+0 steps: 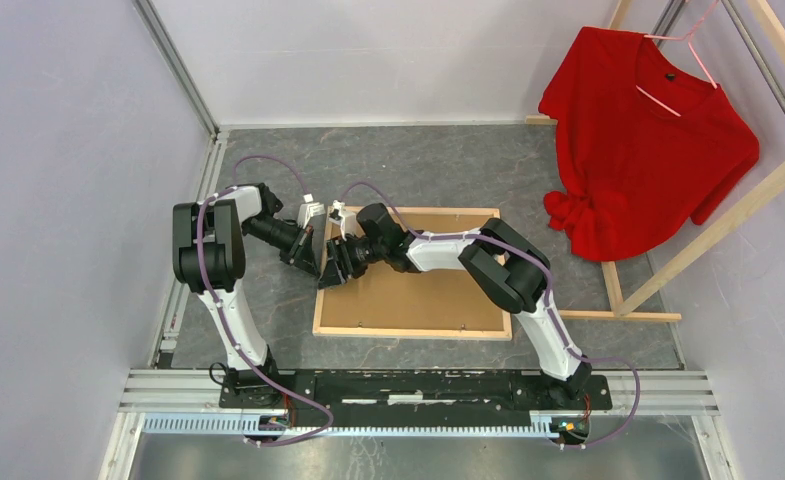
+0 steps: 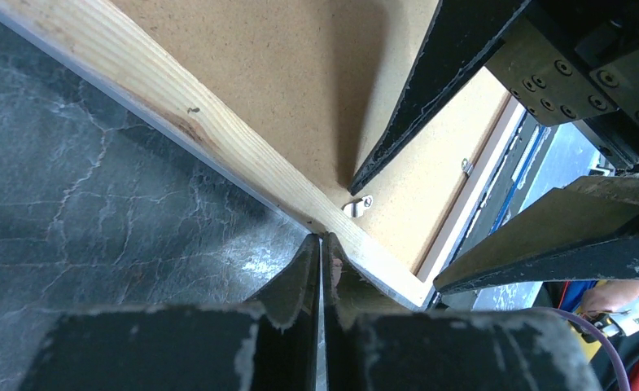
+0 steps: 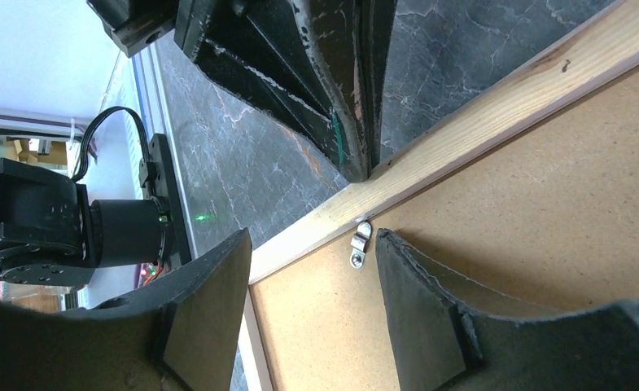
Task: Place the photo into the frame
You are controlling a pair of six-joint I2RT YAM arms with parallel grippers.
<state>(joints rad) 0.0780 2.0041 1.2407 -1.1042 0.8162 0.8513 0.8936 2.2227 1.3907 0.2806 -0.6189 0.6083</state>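
Top external view: I see the frame (image 1: 413, 331) lying flat on the grey bench (image 1: 418, 160), bare wood side up, with a brown board (image 1: 423, 295) filling it. Both arms reach in to its left rail. My left tool (image 1: 316, 268) comes from outside the frame and my right tool (image 1: 340, 272) from over the board, their tips close together. A red shirt (image 1: 648, 150) hangs on a wooden rack (image 1: 728, 215) at the far right, well apart from the frame.

Left wrist view: my left tool is fully closed, fingers pressed together with nothing between them, tips against the outer edge of the wooden rail. Just across the rail a small metal clip (image 2: 358, 205) sits on the board, and the right tool's two dark fingers spread either side of it.

Right wrist view: my right tool stands well open and grips nothing. The clip lies between its fingers, one finger on the board, the other out toward the frame's corner. The left tool's closed tips touch the rail opposite.
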